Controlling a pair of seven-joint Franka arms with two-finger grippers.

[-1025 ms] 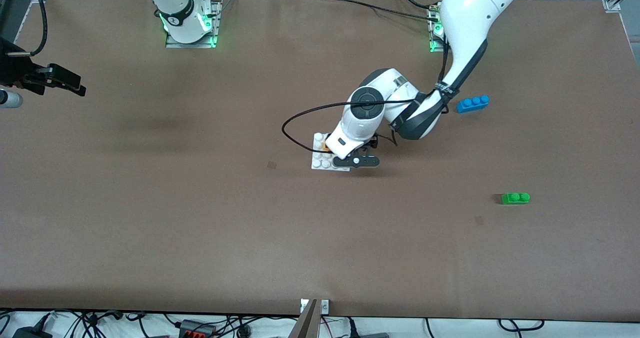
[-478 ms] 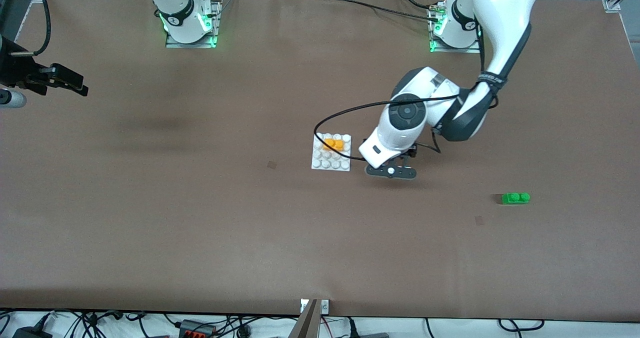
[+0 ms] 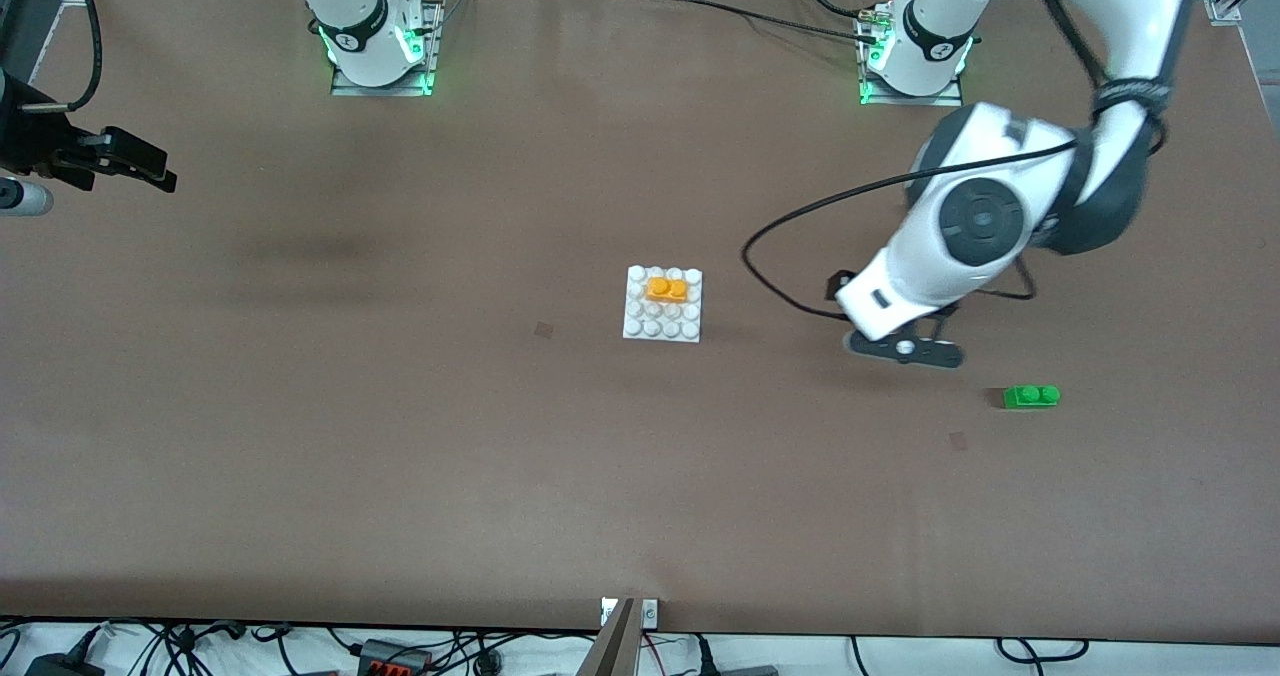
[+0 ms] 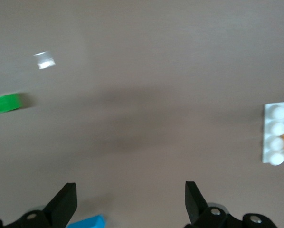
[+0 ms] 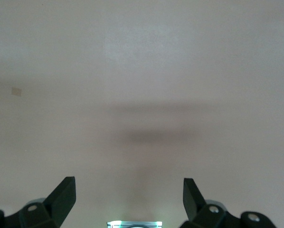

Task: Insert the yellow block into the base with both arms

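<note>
- Fingers [image 5: 63,194] of the right gripper [image 3: 120,156] spread wide, empty, over bare table [image 3: 400,456] at the right arm's end.
- Yellow block [image 3: 666,288]: small glossy orange-yellow brick, two round studs, seated on the base [image 3: 661,305], a flat white square studded plate mid-table.
- Left gripper [image 3: 903,348] spread wide, empty, over bare table near a green brick [image 3: 1031,396].
</note>
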